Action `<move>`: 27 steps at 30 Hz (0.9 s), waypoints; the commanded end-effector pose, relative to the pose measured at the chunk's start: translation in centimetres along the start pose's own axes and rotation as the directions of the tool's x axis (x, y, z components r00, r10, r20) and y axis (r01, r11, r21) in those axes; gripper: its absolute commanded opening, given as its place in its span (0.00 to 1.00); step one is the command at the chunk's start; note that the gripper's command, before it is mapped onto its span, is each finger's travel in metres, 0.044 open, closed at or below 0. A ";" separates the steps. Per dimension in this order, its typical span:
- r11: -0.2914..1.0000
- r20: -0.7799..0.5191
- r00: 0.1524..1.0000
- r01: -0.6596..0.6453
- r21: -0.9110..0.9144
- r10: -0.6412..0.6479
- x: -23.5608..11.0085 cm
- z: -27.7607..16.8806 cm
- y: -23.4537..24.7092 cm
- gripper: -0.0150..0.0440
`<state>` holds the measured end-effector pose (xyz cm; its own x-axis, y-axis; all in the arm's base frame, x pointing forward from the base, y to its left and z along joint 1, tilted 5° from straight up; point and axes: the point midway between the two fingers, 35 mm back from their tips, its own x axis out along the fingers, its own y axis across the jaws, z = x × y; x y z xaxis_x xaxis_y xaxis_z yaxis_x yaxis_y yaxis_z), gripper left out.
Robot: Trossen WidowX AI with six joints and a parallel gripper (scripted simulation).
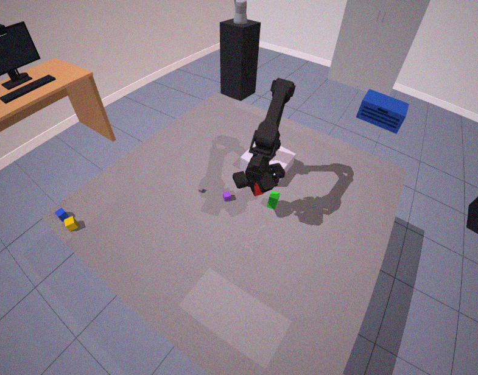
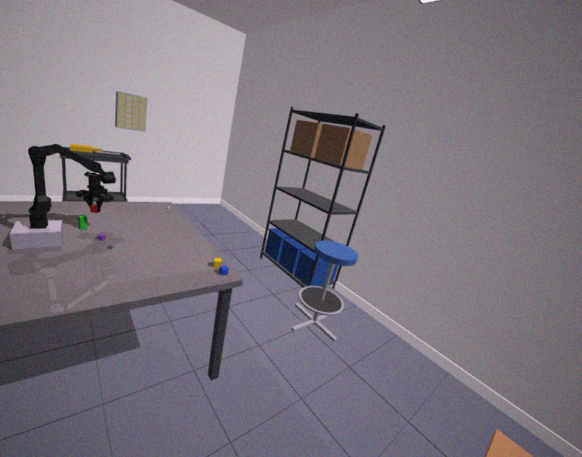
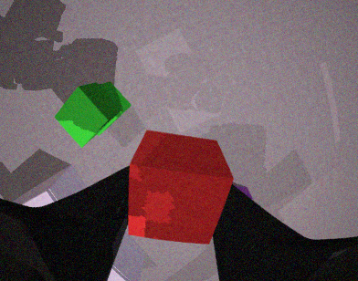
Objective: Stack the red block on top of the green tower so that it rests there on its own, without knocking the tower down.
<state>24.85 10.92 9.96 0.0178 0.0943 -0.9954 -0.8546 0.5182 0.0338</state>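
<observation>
My gripper is shut on the red block and holds it in the air above the table. The green tower stands upright on the table, a little to the side of the held block and lower than it. In the wrist view the tower lies up and to the left of the red block. The two are apart.
A small purple block lies on the table near the gripper. A yellow block and a blue block sit at the table's corner. The arm's white base stands behind the tower.
</observation>
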 end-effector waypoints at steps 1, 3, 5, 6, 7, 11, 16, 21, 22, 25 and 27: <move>1.000 -0.007 1.000 0.000 0.003 0.000 0.1 0.2 2.1 0.25; 1.000 -0.006 1.000 -0.001 0.003 0.001 0.1 0.4 3.0 0.25; 1.000 -0.006 1.000 -0.002 0.003 0.002 0.1 0.5 3.9 0.25; 1.000 -0.005 1.000 -0.002 0.003 0.002 0.1 0.6 4.4 0.25; 1.000 -0.005 1.000 -0.003 0.003 0.003 0.1 0.6 4.8 0.25; 1.000 -0.004 1.000 -0.005 0.004 0.005 0.2 0.7 6.5 0.25; 1.000 -0.003 1.000 -0.007 0.004 0.007 0.2 0.7 8.0 0.25; 1.000 -0.003 1.000 -0.007 0.004 0.007 1.2 0.6 8.0 0.25; 1.000 -0.003 1.000 -0.007 0.004 0.007 1.4 0.6 8.0 0.25; 1.000 -0.003 1.000 -0.007 0.004 0.007 1.6 0.6 8.0 0.25; 1.000 -0.003 1.000 -0.007 0.004 0.007 1.9 0.6 8.0 0.25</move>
<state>18.49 15.84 9.07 0.0148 0.1047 -0.9944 -0.8549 0.5171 0.0417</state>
